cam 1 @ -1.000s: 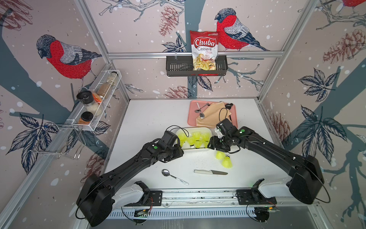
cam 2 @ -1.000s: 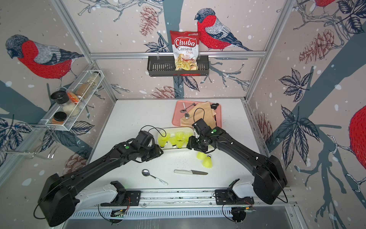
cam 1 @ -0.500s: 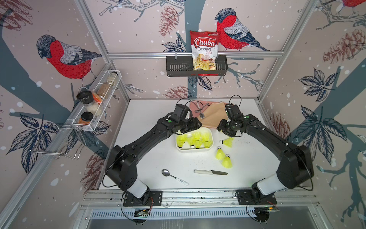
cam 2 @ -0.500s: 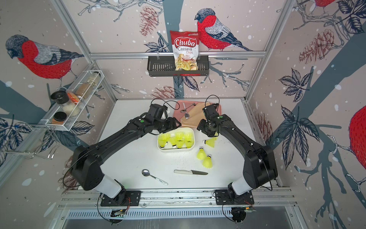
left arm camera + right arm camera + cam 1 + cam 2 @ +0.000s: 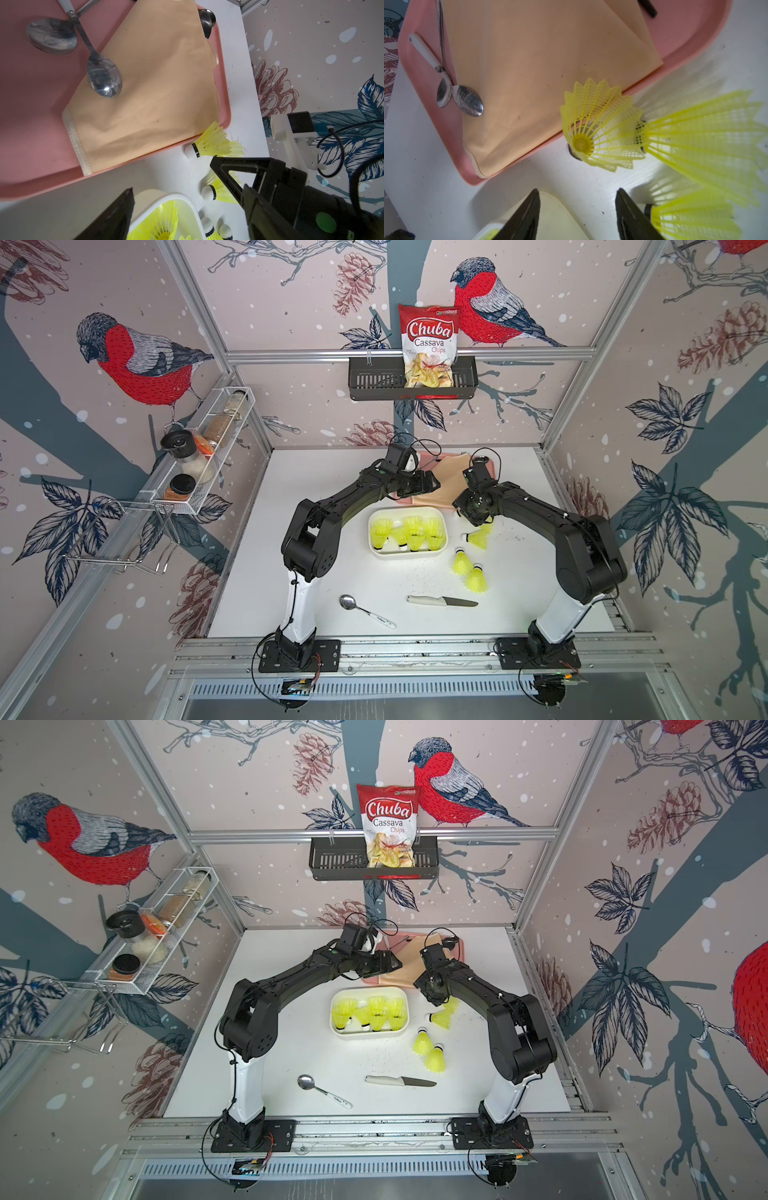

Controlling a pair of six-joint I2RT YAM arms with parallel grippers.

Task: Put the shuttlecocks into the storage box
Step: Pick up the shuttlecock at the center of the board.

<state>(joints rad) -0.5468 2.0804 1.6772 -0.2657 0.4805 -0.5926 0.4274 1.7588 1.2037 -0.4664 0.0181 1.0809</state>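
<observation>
The white storage box (image 5: 409, 556) sits mid-table with several neon yellow shuttlecocks (image 5: 415, 531) inside. Three more shuttlecocks lie on the table to its right (image 5: 478, 537), (image 5: 460, 562), (image 5: 476, 578). Another rests against the pink tray's near edge (image 5: 600, 124). My left gripper (image 5: 170, 175) is open and empty, hovering over the box's far corner (image 5: 166, 195) and the tray edge; in a top view the left gripper (image 5: 432, 485) shows above the tray. My right gripper (image 5: 577, 190) is open and empty too, above the table between box and tray, just short of that shuttlecock.
The pink tray (image 5: 31, 124) at the back holds a tan cloth (image 5: 155, 83) and spoons (image 5: 104, 81). A knife (image 5: 440, 601) and a spoon (image 5: 365, 610) lie near the table's front. A black basket (image 5: 374, 383) with a chips bag hangs on the back wall.
Both arms have pulled back from the box's ends toward the tray at the far side. The left gripper's jaws have spread wider. The right jaws look unchanged.
</observation>
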